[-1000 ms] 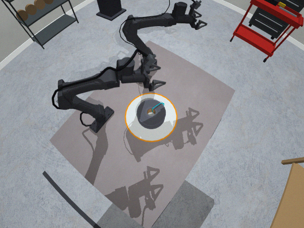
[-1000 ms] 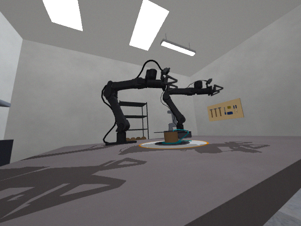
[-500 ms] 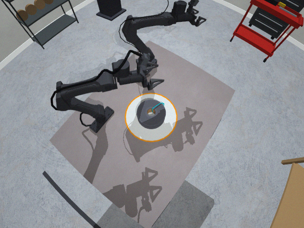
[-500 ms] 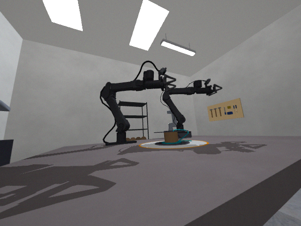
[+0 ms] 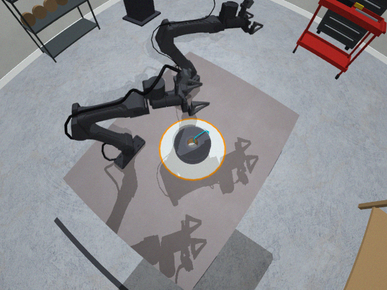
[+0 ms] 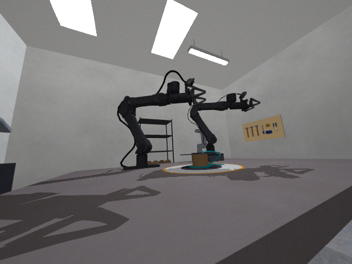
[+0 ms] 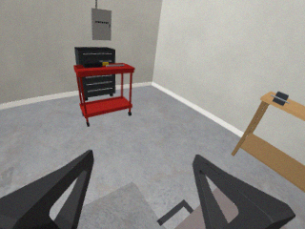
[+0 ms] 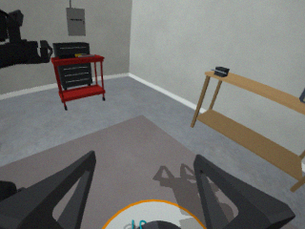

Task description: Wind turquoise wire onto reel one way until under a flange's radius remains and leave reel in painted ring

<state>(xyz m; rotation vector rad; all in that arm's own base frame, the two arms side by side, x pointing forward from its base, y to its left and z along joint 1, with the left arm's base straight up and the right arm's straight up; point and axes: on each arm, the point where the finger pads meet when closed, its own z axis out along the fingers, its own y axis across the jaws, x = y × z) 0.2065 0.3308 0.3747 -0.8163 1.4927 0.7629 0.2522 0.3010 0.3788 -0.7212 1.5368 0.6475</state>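
Observation:
The reel (image 5: 187, 154) (image 6: 199, 160) (image 8: 162, 225) lies flat inside the painted ring (image 5: 159, 148) (image 6: 243, 167) (image 8: 153, 200). Its flanges are dark, its core brown. The turquoise wire (image 5: 203, 132) (image 6: 219, 155) (image 8: 142, 223) runs low around the core, rises in a loop outside the flanges and crosses the upper flange towards the centre hole. The number of turns cannot be told. My right gripper (image 5: 205, 93) (image 6: 205, 95) (image 8: 146, 157) is open and empty, high above the mat near the reel. My left gripper (image 5: 257, 20) (image 6: 256, 104) (image 7: 145, 157) is open and empty, farther from the reel.
Both arms stand on the mauve table top (image 5: 262, 118) (image 6: 181, 204). The right arm's gripper lies between the reel and the left arm's base. A red cart (image 5: 325, 49) (image 7: 106, 106) (image 8: 78, 93) and a wooden bench (image 7: 278, 157) (image 8: 248, 134) stand beyond the table.

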